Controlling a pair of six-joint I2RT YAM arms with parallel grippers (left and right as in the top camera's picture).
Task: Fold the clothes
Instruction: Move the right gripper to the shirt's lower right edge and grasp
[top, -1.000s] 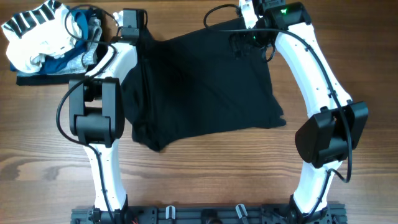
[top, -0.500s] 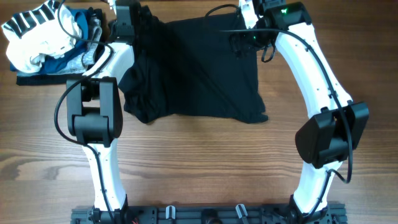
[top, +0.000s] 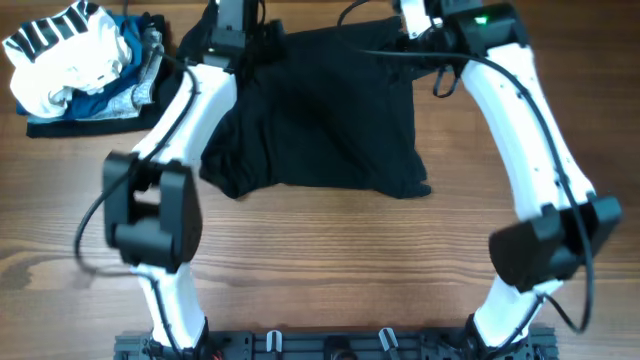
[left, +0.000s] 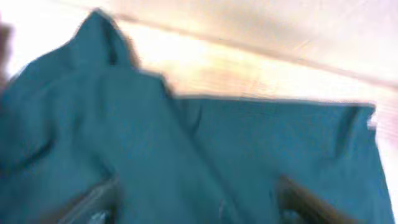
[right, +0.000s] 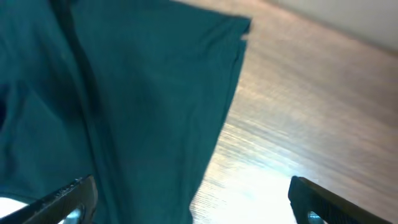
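– Black fabric is found where on the wooden table (top: 330, 270)?
– The black garment (top: 320, 110) is spread flat toward twelve o'clock, and it is rumpled along its nine o'clock side.
– How are the claws set?
– The left gripper (left: 196, 200) is held above the cloth with jaws wide apart, and nothing is pinched. The right gripper (right: 199, 199) is likewise spread and empty over the garment's one o'clock corner. A stack of striped, blue and grey clothes (top: 80, 65) is seen at ten o'clock.
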